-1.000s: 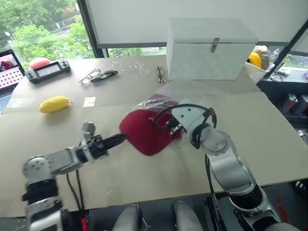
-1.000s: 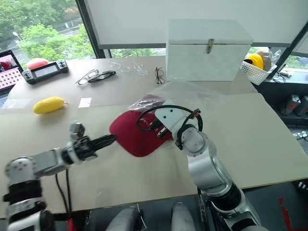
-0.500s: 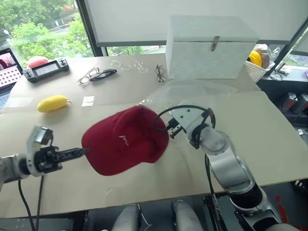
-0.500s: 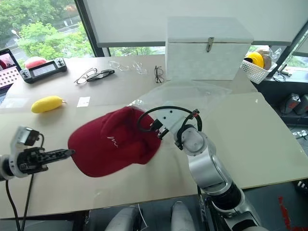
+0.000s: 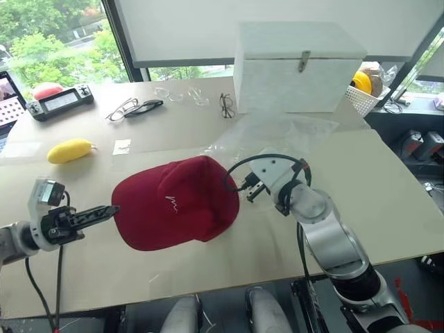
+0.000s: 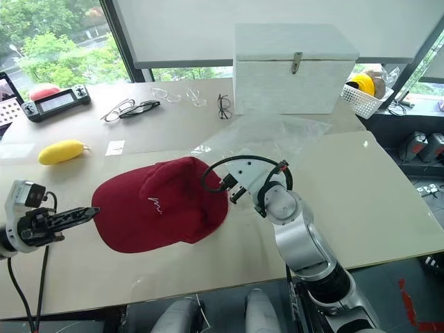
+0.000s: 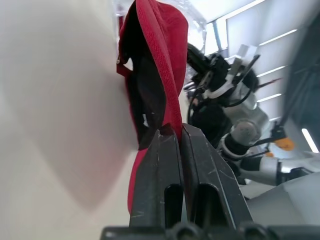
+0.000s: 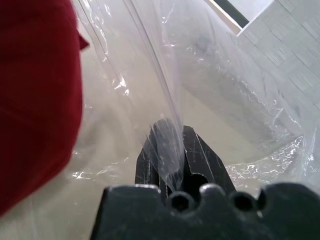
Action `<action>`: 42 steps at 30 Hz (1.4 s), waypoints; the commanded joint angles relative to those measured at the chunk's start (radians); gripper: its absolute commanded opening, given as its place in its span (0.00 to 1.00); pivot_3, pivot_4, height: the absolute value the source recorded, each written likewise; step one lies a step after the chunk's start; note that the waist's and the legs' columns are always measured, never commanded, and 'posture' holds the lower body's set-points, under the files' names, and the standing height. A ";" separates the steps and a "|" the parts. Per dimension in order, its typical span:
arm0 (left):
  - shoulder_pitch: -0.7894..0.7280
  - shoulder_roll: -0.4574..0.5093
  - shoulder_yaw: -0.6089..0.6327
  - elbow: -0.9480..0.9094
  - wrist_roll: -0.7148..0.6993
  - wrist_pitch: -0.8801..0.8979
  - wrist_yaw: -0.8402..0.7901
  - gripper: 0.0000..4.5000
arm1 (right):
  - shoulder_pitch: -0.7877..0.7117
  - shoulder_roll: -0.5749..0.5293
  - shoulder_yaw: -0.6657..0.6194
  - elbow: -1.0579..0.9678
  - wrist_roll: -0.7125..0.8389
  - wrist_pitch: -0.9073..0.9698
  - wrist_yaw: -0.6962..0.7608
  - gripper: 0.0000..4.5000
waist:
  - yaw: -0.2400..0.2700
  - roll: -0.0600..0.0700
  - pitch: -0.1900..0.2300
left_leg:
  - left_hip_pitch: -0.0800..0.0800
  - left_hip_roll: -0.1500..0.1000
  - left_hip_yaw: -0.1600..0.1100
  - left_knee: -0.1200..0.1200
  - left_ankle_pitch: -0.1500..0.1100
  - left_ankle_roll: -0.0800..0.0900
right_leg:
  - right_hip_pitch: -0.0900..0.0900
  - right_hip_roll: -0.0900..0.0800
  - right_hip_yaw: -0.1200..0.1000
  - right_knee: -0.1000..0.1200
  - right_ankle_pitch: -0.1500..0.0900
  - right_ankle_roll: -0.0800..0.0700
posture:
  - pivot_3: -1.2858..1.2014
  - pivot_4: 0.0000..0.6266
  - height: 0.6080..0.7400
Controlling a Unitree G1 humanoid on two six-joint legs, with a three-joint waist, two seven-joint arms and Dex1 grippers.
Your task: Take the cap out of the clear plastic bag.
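Cap position: you have the cap (image 5: 175,202) held up above the worktop (image 5: 388,194) near its front edge, about midway along, crown up, pale mark facing the front edge.
Cap versus bag: the clear plastic bag (image 5: 277,135) lies just behind and to the right of the cap, toward the white box (image 5: 300,64); the cap's rear right edge touches or slightly overlaps the bag's mouth, and you cannot tell from these views whether any fabric sits inside the film. Judged from how it hangs, the cap is out or nearly out.
Governing relation: the cap stretches between your two grippers, long axis running left to right along the front edge; its brim end points to the left gripper (image 5: 107,209), its back to the right gripper (image 5: 244,189).
Left jaws: pressed together on the brim edge, as the left wrist view shows, with red fabric pinched at the tips.
Right jaws: closed on a fold of the bag's film, seen in the right wrist view; they grip plastic, not cloth.
Nearer arm: your left arm alone holds the cap, so any further clearing pull would go leftward, away from the bag.
Cap material: dark red woven fabric, soft domed crown, stiffer curved brim, dark lining underneath.
Bag material: thin, glossy, crinkled, transparent; likely to cling and drag.
Worktop: flat, matte, pale beige.
Bystanders: a yellow object (image 5: 69,150) and several eyeglasses (image 5: 139,108) sit toward the far left corner, well apart from the cap.
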 commanded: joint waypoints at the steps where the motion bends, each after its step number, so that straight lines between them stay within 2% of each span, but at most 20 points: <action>1: -0.015 0.055 0.047 0.082 0.032 -0.038 -0.058 0.01 | -0.011 0.001 -0.012 -0.015 0.004 -0.036 0.004 0.00 | 0.002 0.000 0.000 | 0.000 0.000 0.000 0.000 0.000 0.000 | 0.000 0.000 0.000 0.000 0.000 0.000 | 0.52 0.24 1.00; 5: -0.074 0.061 0.091 0.138 0.012 -0.014 -0.059 0.01 | -0.008 0.005 -0.009 -0.006 0.007 -0.046 0.009 0.00 | 0.008 -0.001 0.000 | 0.000 0.001 0.000 0.001 0.000 0.000 | 0.001 0.001 -0.001 0.000 0.000 0.000 | 0.52 0.24 1.00; 11: -0.238 -0.005 0.234 0.251 -0.066 0.085 0.075 0.01 | -0.007 0.012 -0.007 0.008 0.004 -0.060 0.012 0.00 | 0.009 -0.002 0.000 | -0.001 0.000 0.000 0.003 0.000 0.000 | 0.001 0.001 -0.002 0.001 0.000 0.000 | 0.52 0.24 1.00; 14: -0.318 -0.060 0.342 0.283 -0.130 0.142 0.206 0.01 | -0.002 0.011 -0.012 0.018 0.004 -0.070 0.013 0.00 | 0.006 -0.002 0.000 | 0.000 0.000 0.000 0.003 0.000 0.000 | 0.001 0.001 -0.001 0.002 0.000 0.000 | 0.52 0.24 1.00; 18: -0.418 -0.111 0.475 0.363 -0.166 0.124 0.399 0.01 | 0.002 0.007 -0.013 0.031 0.001 -0.083 0.012 0.00 | 0.004 -0.004 -0.001 | 0.000 0.000 -0.001 0.004 0.000 0.000 | 0.001 0.003 -0.001 0.003 0.001 -0.001 | 0.52 0.24 1.00; 22: -0.437 -0.224 0.536 0.304 -0.165 0.049 0.586 0.01 | 0.003 0.005 -0.012 0.038 -0.002 -0.092 0.012 0.00 | 0.009 -0.004 -0.001 | 0.001 0.001 -0.001 0.004 0.000 -0.001 | 0.001 0.002 -0.001 0.003 0.001 -0.001 | 0.52 0.24 1.00; 25: -0.403 -0.338 0.539 0.183 -0.163 0.003 0.682 0.01 | 0.008 0.000 -0.007 0.039 -0.007 -0.101 0.013 0.00 | 0.013 -0.005 -0.001 | 0.001 0.001 -0.001 0.004 0.001 -0.003 | 0.001 0.001 0.000 0.003 0.002 -0.001 | 0.52 0.24 1.00; 28: -0.353 -0.498 0.464 0.017 -0.100 -0.103 0.804 0.01 | 0.022 -0.005 -0.010 0.028 0.000 -0.122 0.020 0.00 | 0.015 -0.006 -0.001 | 0.000 0.001 -0.001 0.004 0.001 -0.004 | 0.001 0.001 0.000 0.002 0.002 -0.002 | 0.52 0.24 1.00; 30: -0.342 -0.589 0.434 -0.043 -0.070 -0.166 0.882 0.01 | 0.057 -0.040 -0.001 0.019 -0.003 -0.185 0.035 0.00 | 0.023 -0.006 -0.002 | 0.000 0.000 -0.001 0.005 0.001 -0.004 | 0.001 0.000 0.000 0.003 0.003 -0.002 | 0.52 0.24 1.00; 33: -0.322 -0.676 0.367 -0.120 0.001 -0.261 0.956 0.01 | 0.129 -0.125 0.019 0.015 -0.030 -0.307 0.058 0.00 | 0.033 -0.006 -0.002 | 0.000 0.000 -0.001 0.005 0.001 -0.005 | 0.001 0.000 -0.001 0.002 0.003 -0.002 | 0.52 0.24 1.00; 38: -0.278 -0.745 0.294 -0.197 0.084 -0.369 1.043 0.01 | 0.252 -0.207 -0.010 0.013 -0.053 -0.446 0.054 0.00 | 0.034 -0.006 -0.002 | 0.001 -0.001 0.001 0.005 0.001 -0.005 | 0.002 0.000 0.000 0.002 0.003 -0.002 | 0.52 0.24 1.00; 42: -0.247 -0.766 0.292 -0.214 0.092 -0.411 1.097 0.01 | 0.293 -0.199 -0.032 0.045 -0.079 -0.503 0.019 0.00 | 0.033 -0.007 -0.002 | 0.009 -0.001 0.001 0.005 0.001 -0.005 | 0.012 0.001 0.000 -0.001 0.003 -0.001 | 0.52 0.24 1.00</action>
